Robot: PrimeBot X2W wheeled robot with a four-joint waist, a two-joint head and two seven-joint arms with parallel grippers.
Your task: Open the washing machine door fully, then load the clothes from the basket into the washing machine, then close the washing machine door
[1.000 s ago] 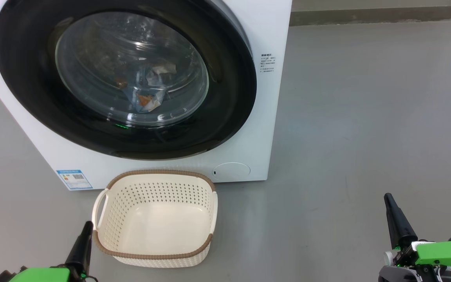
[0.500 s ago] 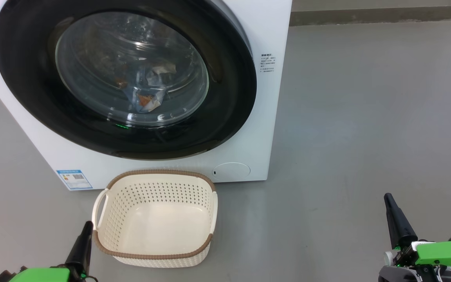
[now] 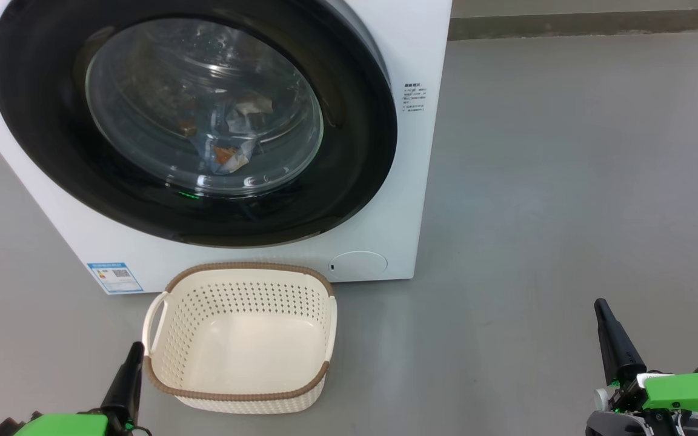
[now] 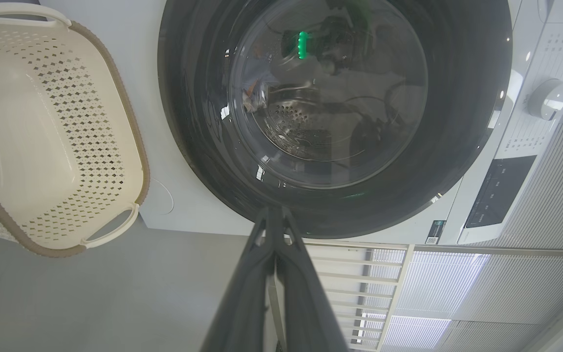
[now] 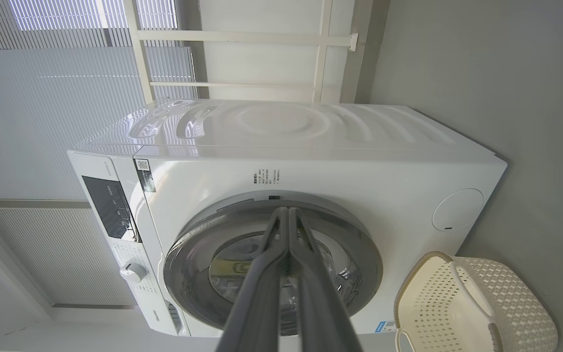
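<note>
Cream-white plastic basket (image 3: 235, 298) stands mouth-up on the floor (image 3: 555, 181) just in front of the washing machine (image 3: 412, 200), long axis parallel to the machine front, its bare bottom showing. The washing machine door (image 3: 40, 121) is shut flush, facing the robot. The clothes (image 3: 228, 148) lie in the drum (image 4: 298, 120). Left gripper (image 3: 136, 350) and right gripper (image 3: 600, 307): fingers pressed together, gripping nothing.
</note>
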